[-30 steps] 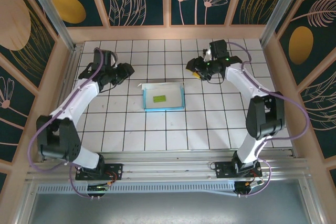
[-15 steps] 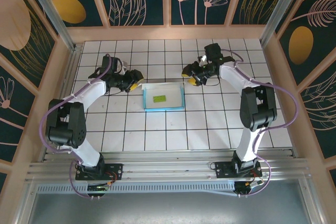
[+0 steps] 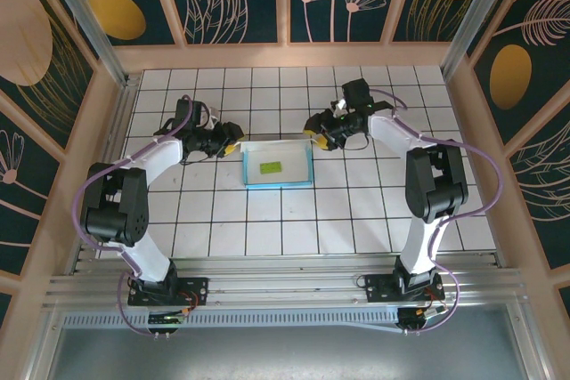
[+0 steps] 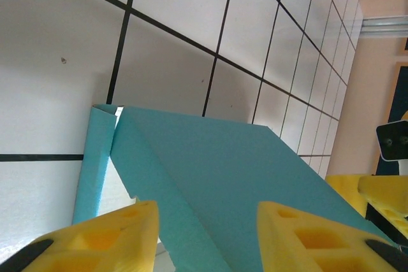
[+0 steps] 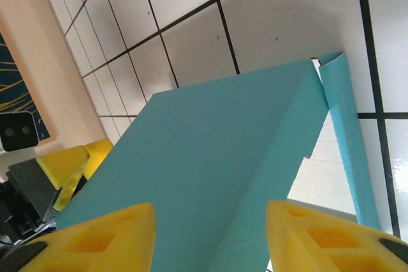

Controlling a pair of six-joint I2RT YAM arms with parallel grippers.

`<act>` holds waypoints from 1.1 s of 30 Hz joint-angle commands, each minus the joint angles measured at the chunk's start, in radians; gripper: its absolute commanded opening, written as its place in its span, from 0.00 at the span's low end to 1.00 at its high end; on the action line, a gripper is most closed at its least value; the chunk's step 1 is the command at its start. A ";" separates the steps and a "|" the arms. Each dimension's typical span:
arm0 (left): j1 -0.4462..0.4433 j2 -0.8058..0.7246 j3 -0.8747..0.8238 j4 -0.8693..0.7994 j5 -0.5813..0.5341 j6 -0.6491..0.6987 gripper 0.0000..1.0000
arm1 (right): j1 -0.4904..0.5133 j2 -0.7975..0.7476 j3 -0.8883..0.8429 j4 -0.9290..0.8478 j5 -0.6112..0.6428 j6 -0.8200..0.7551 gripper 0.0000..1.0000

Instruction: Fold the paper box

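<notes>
left: we have brought the left gripper (image 3: 233, 138) in to the far-left corner, jaws apart astride the back flap (image 4: 242, 170) | centre: paper box (image 3: 278, 166) lies mid-table (image 3: 356, 211), white inside up | right: right gripper (image 3: 312, 131) also moved in, jaws apart at the far-right corner | next, we judge: folding that flap

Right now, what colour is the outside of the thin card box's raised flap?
The thin card box's flap is turquoise-blue, clearest in the right wrist view.
</notes>
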State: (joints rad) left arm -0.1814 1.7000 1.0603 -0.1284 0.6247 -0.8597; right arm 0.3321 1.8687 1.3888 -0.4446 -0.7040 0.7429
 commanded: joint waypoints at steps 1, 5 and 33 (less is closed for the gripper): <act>0.002 0.007 -0.015 0.038 0.040 -0.029 0.42 | 0.018 0.019 -0.020 0.033 -0.022 0.016 0.48; 0.002 0.038 -0.023 0.060 0.059 -0.039 0.38 | 0.024 0.024 -0.031 0.052 -0.025 0.021 0.46; -0.001 0.063 -0.059 0.111 0.088 -0.061 0.21 | 0.059 0.043 -0.065 0.101 -0.018 0.042 0.31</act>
State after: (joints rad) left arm -0.1764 1.7515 1.0145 -0.0525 0.6689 -0.8967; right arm 0.3626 1.8992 1.3300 -0.3729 -0.7036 0.7731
